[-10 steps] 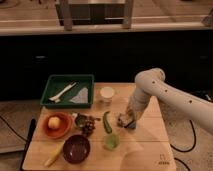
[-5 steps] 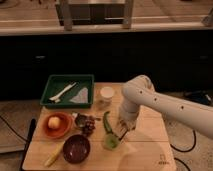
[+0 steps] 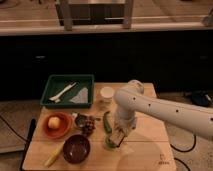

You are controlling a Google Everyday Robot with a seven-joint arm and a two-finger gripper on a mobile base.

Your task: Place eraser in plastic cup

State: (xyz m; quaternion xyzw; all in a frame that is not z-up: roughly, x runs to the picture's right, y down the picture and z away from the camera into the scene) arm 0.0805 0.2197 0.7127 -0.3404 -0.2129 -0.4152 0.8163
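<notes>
The plastic cup (image 3: pixel 108 144) is a small light-green tumbler standing near the front middle of the wooden table. My gripper (image 3: pixel 117 137) hangs from the white arm that reaches in from the right. It sits directly over the cup's right rim and covers part of it. The eraser is not visible; it may be hidden by the gripper or inside the cup.
A green tray (image 3: pixel 51 83) with a white utensil sits at the back left, with a white cup (image 3: pixel 106 93) beside it. An orange bowl (image 3: pixel 46 130) holds a yellow fruit. A maroon bowl (image 3: pixel 76 148), a banana (image 3: pixel 54 156), a dark cluster (image 3: pixel 87 126) and a green vegetable (image 3: pixel 106 122) lie left of the cup.
The arm has swung left and down, bringing the gripper from right of the cup to directly over it.
</notes>
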